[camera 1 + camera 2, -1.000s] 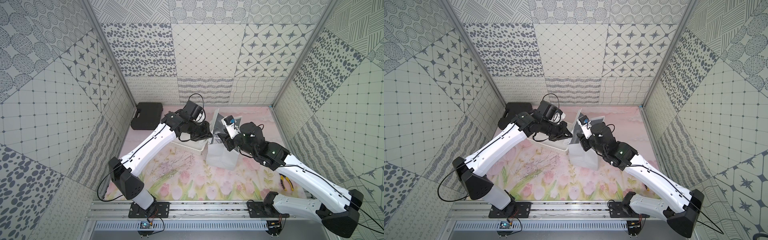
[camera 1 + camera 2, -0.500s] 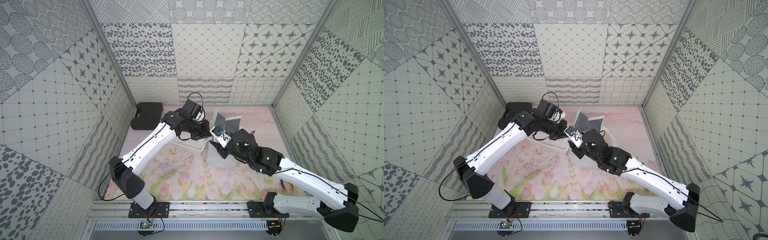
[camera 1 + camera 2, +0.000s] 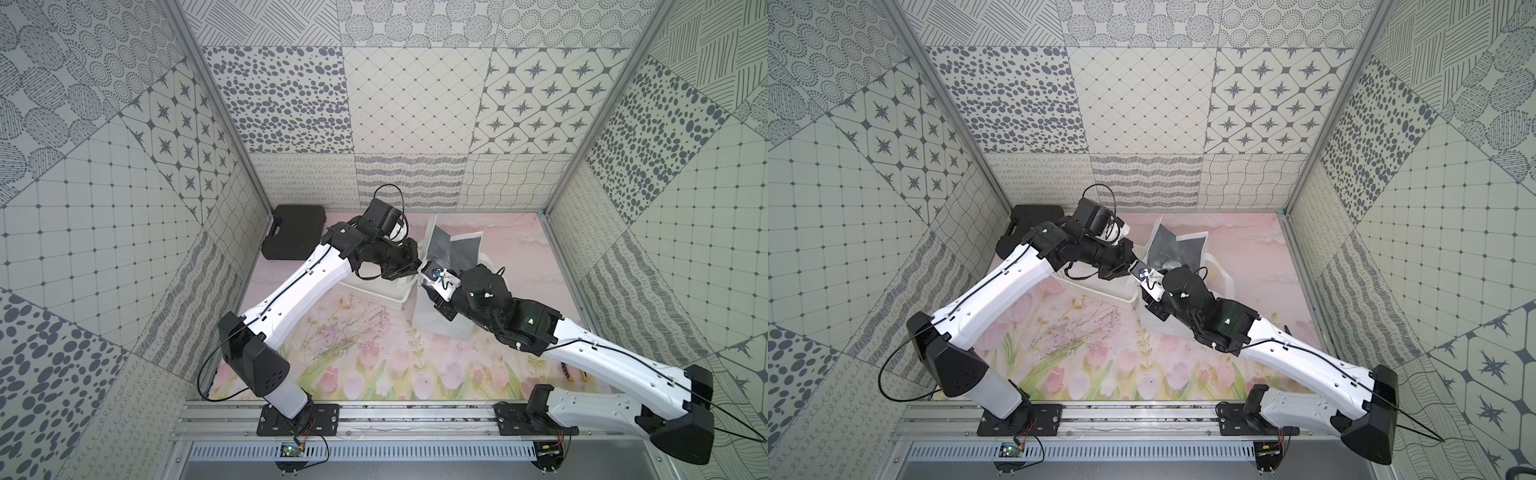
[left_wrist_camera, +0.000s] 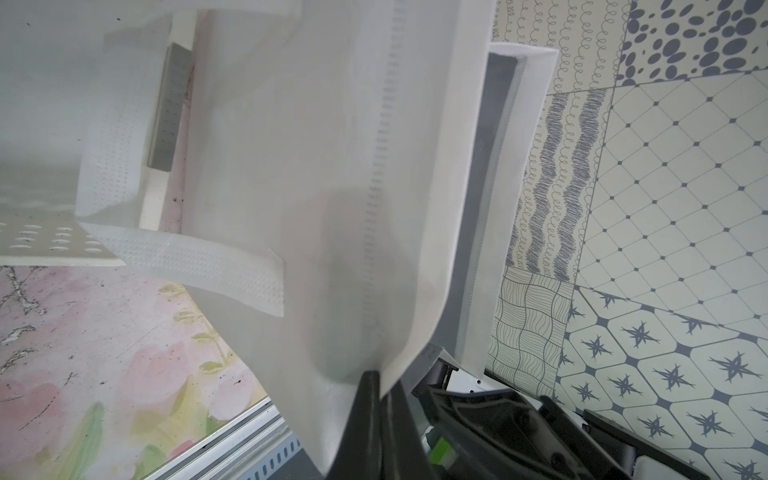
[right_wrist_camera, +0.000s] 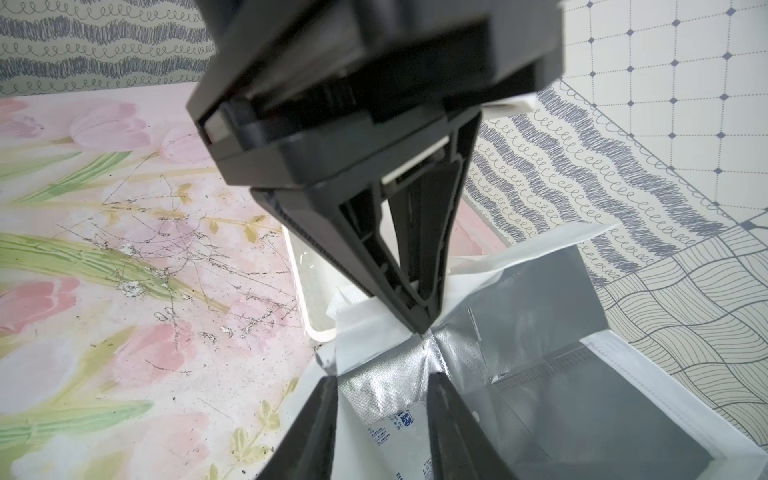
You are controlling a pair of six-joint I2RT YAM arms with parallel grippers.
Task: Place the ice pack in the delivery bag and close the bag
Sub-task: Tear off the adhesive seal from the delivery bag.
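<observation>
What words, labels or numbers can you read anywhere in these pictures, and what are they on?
Blue print on the ice pack, seen against the foil lining of the delivery bag: too small and blurred to read.
Nothing else in any view carries readable text.

Looked steeply down from high above the front rail (image 3: pixel 415 413) in both top views, toward the back wall (image 3: pixel 415 124); took in nearly the same wide field, floral mat (image 3: pixel 353 357) and delivery bag (image 3: pixel 451 249) included. Pressed close against the bag's white outer side in the left wrist view. Peered past the right gripper (image 5: pixel 382 376) into the foil lining from near; shared bag and white basket (image 5: pixel 305 299) with the others.
</observation>
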